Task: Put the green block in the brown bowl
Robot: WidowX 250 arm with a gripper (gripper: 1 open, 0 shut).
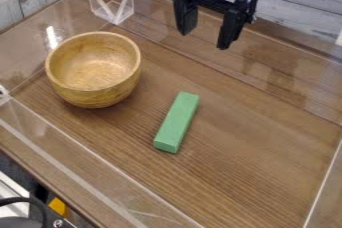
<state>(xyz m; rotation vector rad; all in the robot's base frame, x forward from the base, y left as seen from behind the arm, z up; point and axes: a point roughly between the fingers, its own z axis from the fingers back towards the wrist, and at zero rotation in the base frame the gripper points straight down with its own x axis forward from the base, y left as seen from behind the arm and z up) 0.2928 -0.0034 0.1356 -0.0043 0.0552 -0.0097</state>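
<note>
With the jaws of the black gripper [214, 22] held apart, the approach seems in hand: the green block [177, 123] lies on the wooden table [254, 137] beside the brown bowl [94, 69], to be reached and grasped next.

A wooden tabletop [255, 123] spans the view. A clear angular object [112, 6] stands near its far left corner. At the lower left edge, 1 cluster of dark cables [19, 198] with a yellowish strip hangs beside the table.
</note>
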